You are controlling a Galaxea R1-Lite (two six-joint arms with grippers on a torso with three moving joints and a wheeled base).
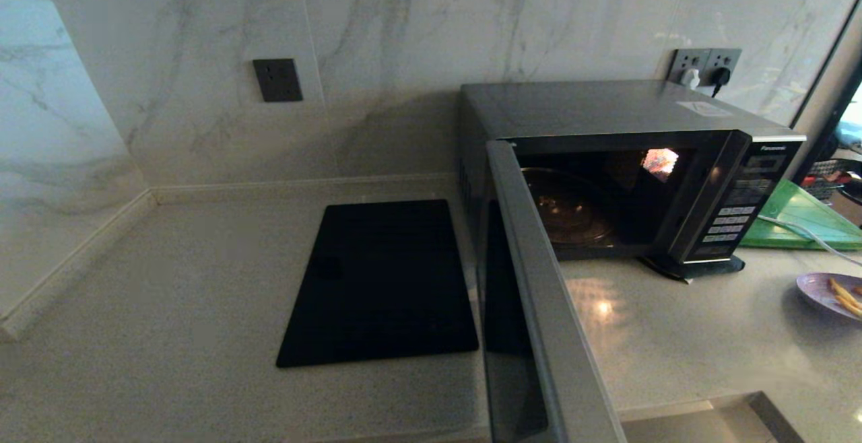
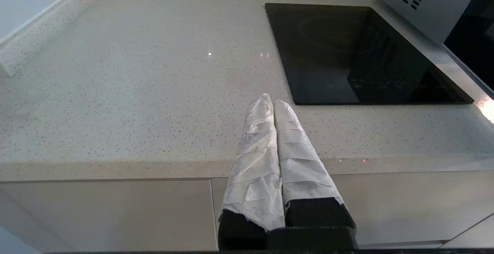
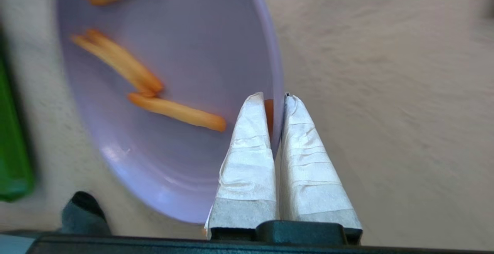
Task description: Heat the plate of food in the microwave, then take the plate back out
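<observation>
**Right end effector clamped on the plate rim, microwave door open**

The large dark grey and silver microwave (image 1: 606, 160) stands on the pale speckled stone worktop (image 1: 168, 295) against the marble wall, its dark glass door (image 1: 539, 308) swung wide open toward the camera. Inside, the glass turntable (image 1: 569, 211) sits bare under the lit cavity. Left of the microwave a flat black rectangular slab (image 1: 380, 281) lies on the worktop.

The small round pale lilac plate of food (image 3: 173, 92) is held over the worktop to the right of the microwave, near the head view's right edge, just in front of a flat green board (image 1: 801, 217). A few thin orange-tan fry-like sticks (image 3: 123, 63) lie on it.

The right end effector (image 3: 276, 99) has its 2 white-wrapped fingers (image 3: 249, 149) closed on the plate's rim, 1 inside the rim and 1 outside it.

The left end effector (image 2: 273, 101) hangs at the worktop's front edge, well away from the plate, its 2 wrapped fingers pressed together and holding nothing.
</observation>
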